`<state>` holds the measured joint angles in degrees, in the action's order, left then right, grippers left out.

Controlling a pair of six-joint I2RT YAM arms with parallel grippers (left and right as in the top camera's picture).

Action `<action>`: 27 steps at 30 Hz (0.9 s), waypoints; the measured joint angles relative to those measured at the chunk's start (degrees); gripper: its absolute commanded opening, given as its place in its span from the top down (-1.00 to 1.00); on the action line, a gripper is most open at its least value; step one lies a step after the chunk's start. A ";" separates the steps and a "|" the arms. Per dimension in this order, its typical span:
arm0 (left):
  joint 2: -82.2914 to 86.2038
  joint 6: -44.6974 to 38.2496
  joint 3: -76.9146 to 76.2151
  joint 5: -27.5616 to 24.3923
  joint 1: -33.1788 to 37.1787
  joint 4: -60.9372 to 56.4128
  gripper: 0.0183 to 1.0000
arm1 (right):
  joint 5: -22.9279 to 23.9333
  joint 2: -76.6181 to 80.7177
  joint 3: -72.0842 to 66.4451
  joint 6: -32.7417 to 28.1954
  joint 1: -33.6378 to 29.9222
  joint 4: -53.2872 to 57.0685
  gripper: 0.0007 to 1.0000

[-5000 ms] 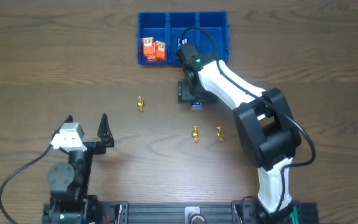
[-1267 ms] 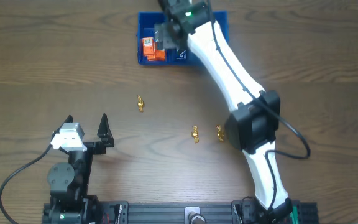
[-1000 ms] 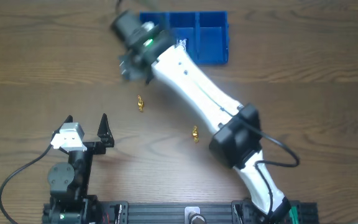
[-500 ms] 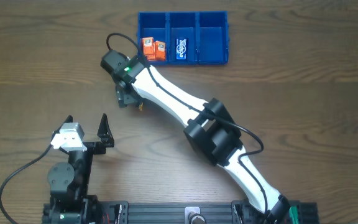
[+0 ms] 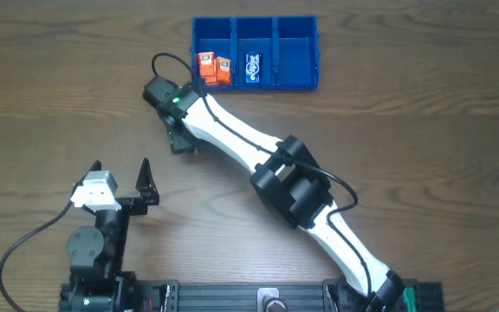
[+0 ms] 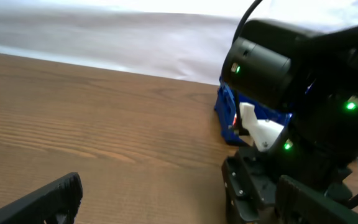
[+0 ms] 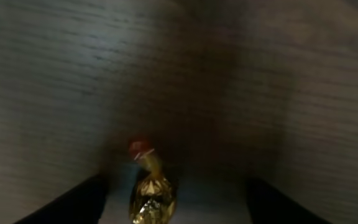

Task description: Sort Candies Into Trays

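Wooden worktop. The right pincer is spread open, a gold candy between its fingers. The left pincer stands open, empty

The wooden table carries a blue tray (three compartments) and a gold-wrapped candy

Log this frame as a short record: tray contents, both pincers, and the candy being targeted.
tray: blue tray, three compartments, at the far side of the wooden table
left compartment: two orange candies
middle compartment: one blue candy
right compartment: empty
right pincer: open, reached across to the table's left half, low over a gold candy that lies on the table between its fingers
left pincer: open, holding nothing, near its own base
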<state>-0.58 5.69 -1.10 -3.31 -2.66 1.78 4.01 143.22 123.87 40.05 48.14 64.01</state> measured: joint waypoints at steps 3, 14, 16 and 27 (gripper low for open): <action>0.00 0.00 0.00 0.02 0.00 -0.02 -1.00 | -0.22 0.00 0.00 0.24 0.00 0.04 0.02; 0.00 0.00 0.00 0.00 0.00 -0.02 -1.00 | -0.72 0.00 0.00 0.31 0.00 0.22 0.54; 0.00 0.00 0.00 0.00 0.00 -0.02 -1.00 | -0.83 0.00 0.00 0.33 0.00 0.22 0.56; 0.00 0.00 0.00 0.00 0.00 -0.02 -1.00 | 0.61 -2.93 -0.59 -0.04 -1.97 3.45 0.63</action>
<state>-0.58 5.69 -1.10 -3.31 -2.66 1.76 4.62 140.29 123.28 40.01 46.17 67.46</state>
